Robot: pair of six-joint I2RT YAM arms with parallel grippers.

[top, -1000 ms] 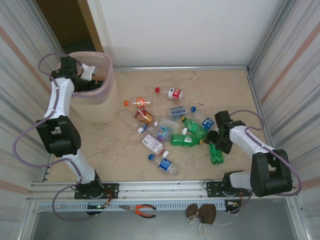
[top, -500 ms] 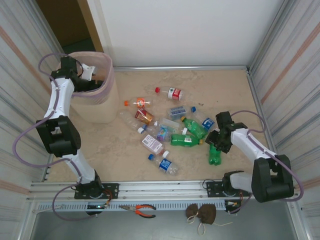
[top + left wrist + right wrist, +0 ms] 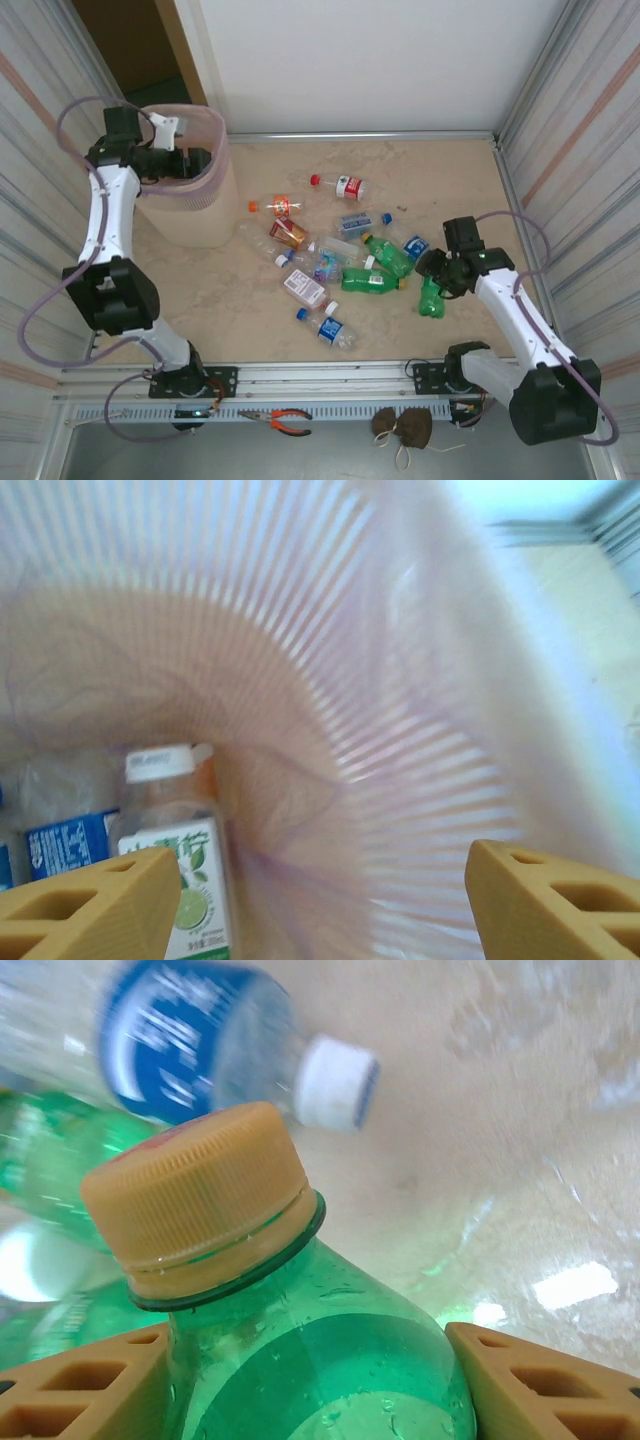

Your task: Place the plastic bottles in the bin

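Note:
My right gripper [image 3: 432, 285] is shut on a green bottle [image 3: 431, 300] at the right of the table. In the right wrist view the fingers [image 3: 80, 1385] press both sides of the green bottle [image 3: 310, 1360] just below its tan cap. Several more plastic bottles [image 3: 340, 262] lie scattered mid-table, green ones [image 3: 370, 280] among them. My left gripper [image 3: 190, 160] hangs open over the mouth of the pale pink bin [image 3: 200, 215] at the far left. Inside the bin [image 3: 400, 730] lie a white-capped bottle with a lime label [image 3: 175, 860] and a blue-labelled one [image 3: 65, 845]; my left gripper [image 3: 320, 905] holds nothing.
A blue-labelled bottle with a white cap [image 3: 200, 1050] lies just beyond the held one. Ribbed walls close in both sides of the table. Orange-handled pliers [image 3: 285, 420] and two small brown bags [image 3: 405, 428] lie below the front rail.
The right gripper has closed on the green bottle and its arm has risen. The left arm has shifted, raising its gripper higher over the bin's mouth.

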